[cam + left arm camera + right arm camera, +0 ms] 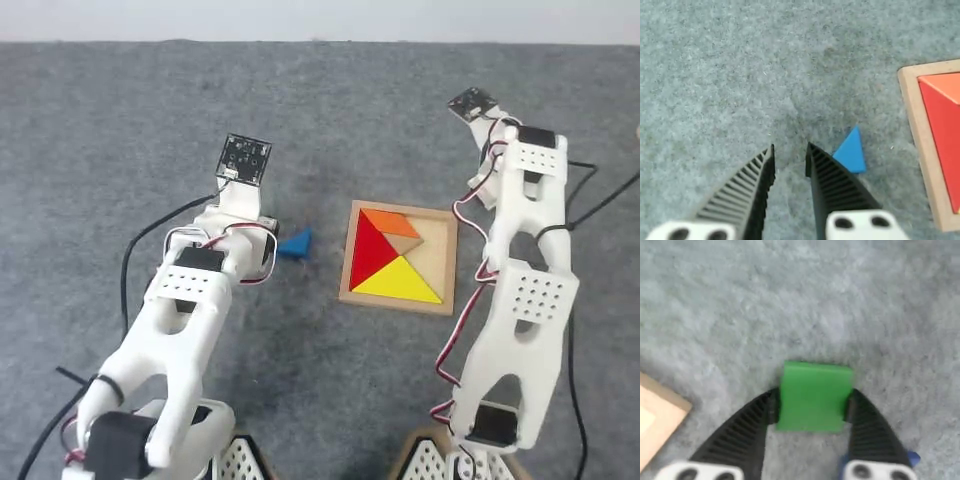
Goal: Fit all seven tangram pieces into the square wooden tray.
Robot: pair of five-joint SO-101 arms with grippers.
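Left gripper (790,150): released, fingers slightly apart, nothing between them; the blue triangle (851,152) lies on the grey mat (740,60) just beside one finger, near the tray's edge
Right gripper (812,399): closing on the green square (813,387), over the mat near a tray corner
Wooden tray (436,250): holds the red triangle (370,255), yellow triangle (400,282) and orange piece (392,222)

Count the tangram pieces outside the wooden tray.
2. A blue triangle lies on the carpet beside the left gripper; a green square sits between the right gripper's closing fingers. More may be hidden.
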